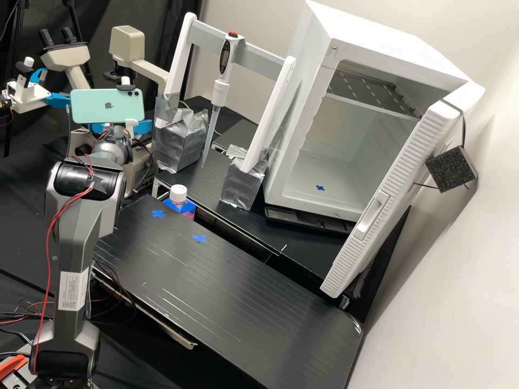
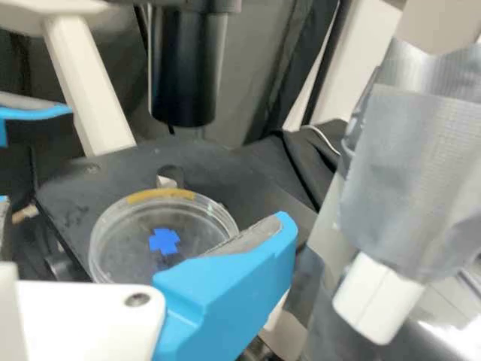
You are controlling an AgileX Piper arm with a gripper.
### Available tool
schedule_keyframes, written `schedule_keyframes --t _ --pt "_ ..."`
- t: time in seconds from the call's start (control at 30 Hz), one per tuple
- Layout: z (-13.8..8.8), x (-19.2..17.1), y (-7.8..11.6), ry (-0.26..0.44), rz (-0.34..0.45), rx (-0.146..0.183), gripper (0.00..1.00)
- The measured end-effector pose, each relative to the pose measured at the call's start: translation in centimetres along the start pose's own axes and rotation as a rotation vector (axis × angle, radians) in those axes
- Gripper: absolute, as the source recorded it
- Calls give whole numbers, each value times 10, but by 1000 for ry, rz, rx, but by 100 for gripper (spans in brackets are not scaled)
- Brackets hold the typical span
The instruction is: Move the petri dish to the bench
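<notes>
1. In the wrist view we see the petri dish [image 2: 128,244], a shallow, round, clear container lying flat on the black platform [image 2: 263,177] of the microscope [image 1: 127,43], beneath its black lens tube [image 2: 184,68]. A strip of yellow tape [image 2: 160,195] marks part of the rim. Through the dish we see a blue cross [image 2: 164,241]; we cannot tell whether it sits inside or underneath.

2. In the high view, a bottle [image 1: 178,193] with a white cap stands beside the bench [image 1: 243,302]; we note pink in its lower part and blue around it.

3. The white cabinet [image 1: 338,27] has its door [image 1: 400,183] open. Within it we find a metal shelf [image 1: 367,89] above and another blue cross on the floor.

4. The gripper [image 1: 121,128] is at the microscope, behind the phone [image 1: 107,106]. In the wrist view we observe its jaws wide apart, one blue finger [image 2: 233,289] overlapping our sight of the dish's rim; contact we cannot judge.

5. The high view gives us the pipette [image 1: 220,86] upright on its stand [image 1: 259,58], and two blue tape marks [image 1: 199,237] on the bench.
</notes>
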Motion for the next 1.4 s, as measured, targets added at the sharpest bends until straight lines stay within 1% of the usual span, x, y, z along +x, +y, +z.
schedule_keyframes --t 0.03,0.1,0.17,0.23,0.27,0.3,0.33,0.43,0.47,0.57,0.7,0.77,0.8,0.83,1.07,1.1,1.3,1.37,1.4 --pt "0 1 0 7 0 8 100" --pt "-1 3 -1 39 9 38 100" --pt "-1 5 -2 69 21 49 100" --pt "1 7 -2 84 31 55 100" --pt "2 8 -2 92 36 65 100" --pt "3 10 -3 94 41 79 100" --pt "4 10 -3 93 46 86 100" --pt "9 15 -8 81 45 99 100" --pt "13 18 -10 69 44 101 100" --pt "21 22 -14 44 42 93 100" --pt "29 27 -21 21 32 98 100" --pt "30 27 -23 17 28 91 100" --pt "31 27 -23 15 26 78 100" --pt "31 27 -24 13 24 75 100" --pt "35 28 -23 7 26 75 100" --pt "35 28 -23 7 26 75 0" --pt "35 28 -23 6 25 74 0" --pt "35 28 -24 9 29 70 0" --pt "35 28 -24 11 31 61 0"
